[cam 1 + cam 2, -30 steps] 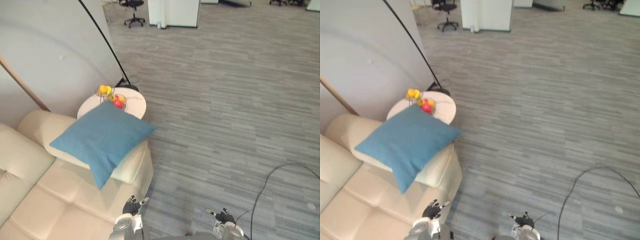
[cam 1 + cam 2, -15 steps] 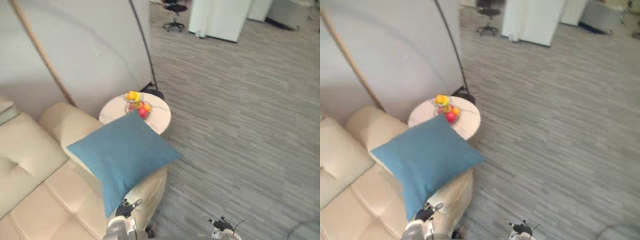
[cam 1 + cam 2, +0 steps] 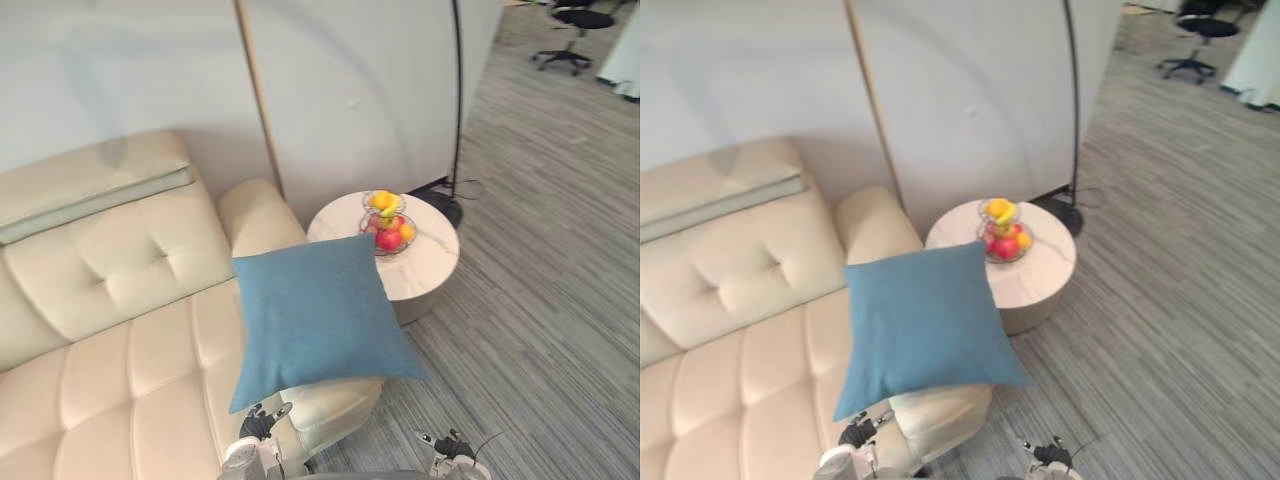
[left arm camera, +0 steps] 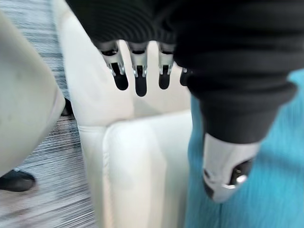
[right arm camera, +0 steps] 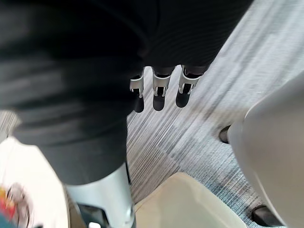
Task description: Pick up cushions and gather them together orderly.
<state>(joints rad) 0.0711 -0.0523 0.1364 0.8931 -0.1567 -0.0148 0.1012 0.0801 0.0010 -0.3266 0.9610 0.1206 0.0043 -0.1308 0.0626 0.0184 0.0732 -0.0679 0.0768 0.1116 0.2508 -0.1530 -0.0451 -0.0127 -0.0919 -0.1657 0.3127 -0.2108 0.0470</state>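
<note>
A blue square cushion (image 3: 315, 315) lies tilted across the right armrest of a cream leather sofa (image 3: 110, 330). Its lower corners hang over the armrest's front. My left hand (image 3: 255, 440) is low at the bottom of the view, just below the cushion's lower corner, with fingers straight and holding nothing. In the left wrist view its fingers (image 4: 137, 76) point at the sofa's armrest (image 4: 137, 161), with the blue cushion (image 4: 275, 190) beside the thumb. My right hand (image 3: 450, 455) hangs over the grey floor, open and empty.
A round white side table (image 3: 400, 255) stands right of the sofa with a wire bowl of fruit (image 3: 388, 222) on it. A floor lamp's black pole (image 3: 455, 100) and base stand behind the table by the pale wall. Grey striped carpet (image 3: 560, 300) stretches to the right; an office chair (image 3: 570, 25) is far off.
The camera has swung left and nearer: more of the sofa's seat and back now shows, and the cushion and table sit nearer the middle. Both hands stay low and empty.
</note>
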